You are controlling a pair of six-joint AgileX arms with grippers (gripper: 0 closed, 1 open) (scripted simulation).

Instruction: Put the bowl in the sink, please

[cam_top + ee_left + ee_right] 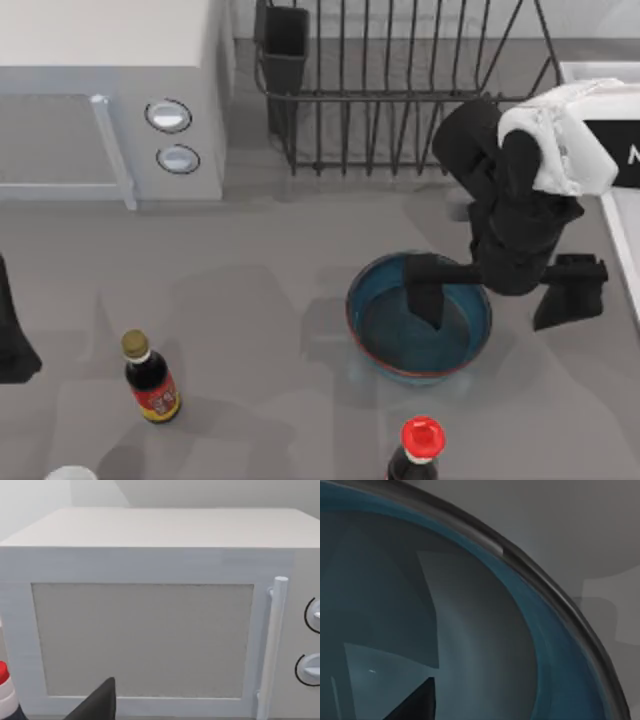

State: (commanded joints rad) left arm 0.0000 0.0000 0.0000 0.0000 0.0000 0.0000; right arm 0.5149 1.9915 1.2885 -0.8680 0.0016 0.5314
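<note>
Glossy blue, the bowl [420, 330] sits on the table [250, 300] directly under the right gripper [490, 285], whose jaws stand wide apart, one finger inside, one outside its sink-side rim, gripping nothing. A shallow pinch could slip off the slick rim. The left gripper [15, 345] is parked far off.

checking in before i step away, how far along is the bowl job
Early. The bowl sits on the table, not in the sink at the right edge. In hand: the right claw straddles its right rim, one finger inside, one outside, open. Left: close, lift, carry to sink. The left arm is parked at the left edge.
</note>
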